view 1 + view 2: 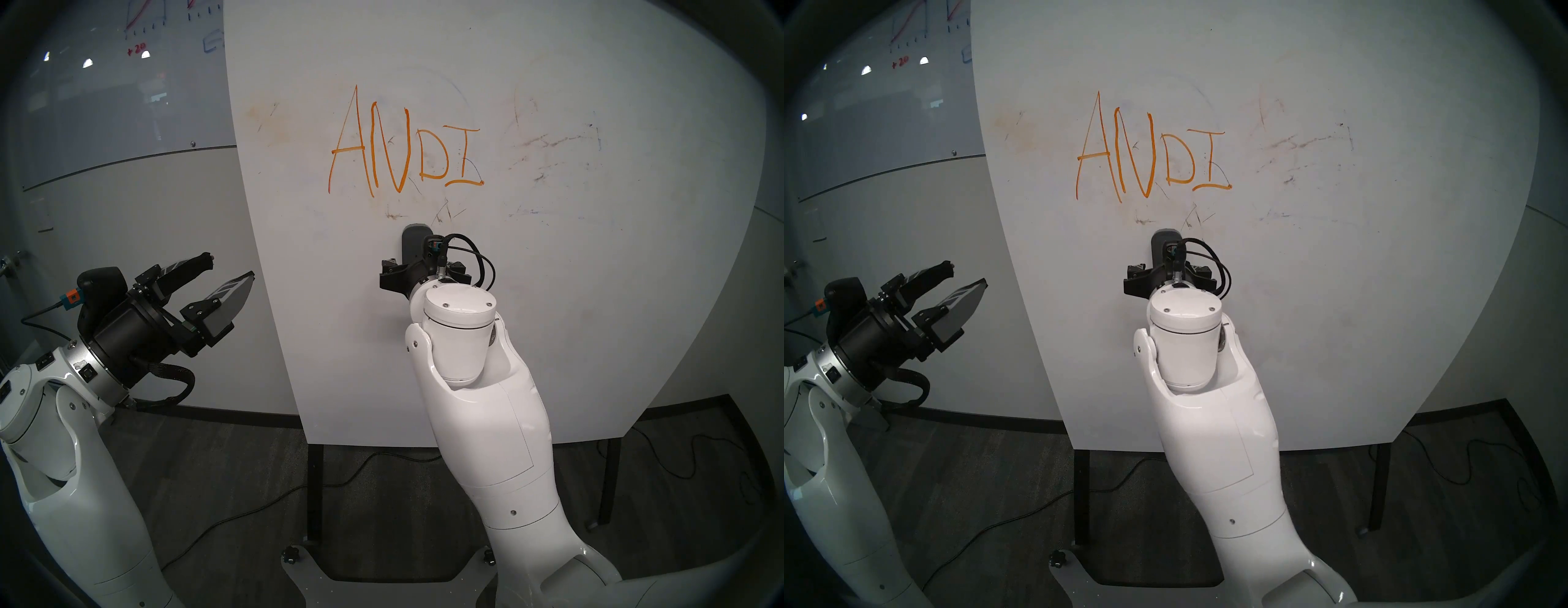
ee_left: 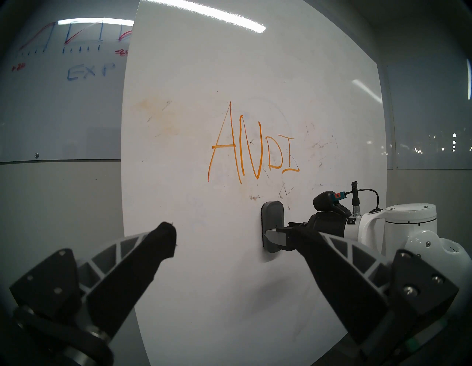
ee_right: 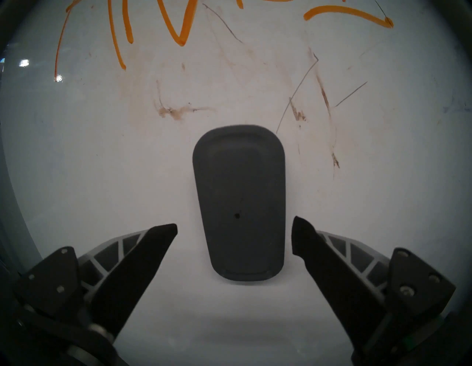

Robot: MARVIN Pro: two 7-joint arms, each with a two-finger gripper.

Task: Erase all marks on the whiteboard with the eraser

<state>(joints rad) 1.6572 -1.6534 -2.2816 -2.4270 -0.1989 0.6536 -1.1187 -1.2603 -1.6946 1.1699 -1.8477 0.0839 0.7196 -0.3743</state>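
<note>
The right hand (image 3: 235, 227) points level at the whiteboard (image 1: 594, 318), fingers apart either side of the grey eraser (image 3: 240, 202) (stuck upright below the orange marks (image 1: 403, 148)), not touching it. The left hand (image 1: 231, 276) hangs spread off the whiteboard's left edge, below a glass wall board (image 1: 106, 85).

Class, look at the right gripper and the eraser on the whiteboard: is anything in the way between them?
Nothing visible. The right gripper has its jaws open on either side of the eraser, which sits flat on the whiteboard below the orange letters; only bare board shows in the gaps.
</note>
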